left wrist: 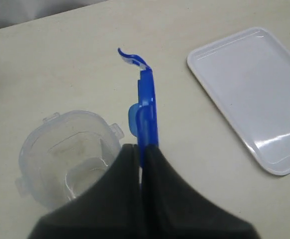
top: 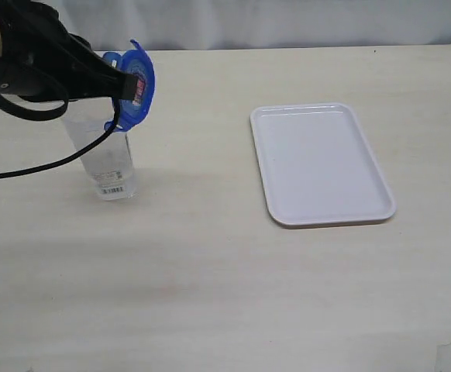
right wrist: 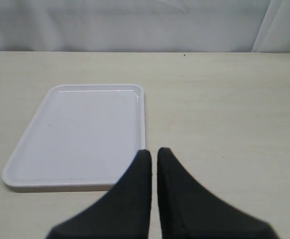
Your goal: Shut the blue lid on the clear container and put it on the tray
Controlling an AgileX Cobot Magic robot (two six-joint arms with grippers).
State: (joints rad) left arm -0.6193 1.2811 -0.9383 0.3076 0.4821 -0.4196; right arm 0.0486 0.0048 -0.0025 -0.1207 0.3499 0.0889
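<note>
The clear container (top: 105,159) stands upright at the left of the table, its mouth uncovered (left wrist: 68,157). My left gripper (top: 123,84) is shut on the blue lid (top: 136,87), which it holds on edge in the air just above the container's rim and slightly to its right. From the left wrist the lid (left wrist: 147,107) shows edge-on between the black fingers (left wrist: 143,149), one flap curling away at its far end. The white tray (top: 318,163) lies flat to the right, with nothing on it. My right gripper (right wrist: 154,152) is shut on nothing, away from the tray.
A black cable (top: 47,167) hangs from the left arm in front of the container. A pale curtain (top: 287,19) runs behind the table's far edge. Bare beige tabletop (top: 210,271) lies between container and tray and in front of both.
</note>
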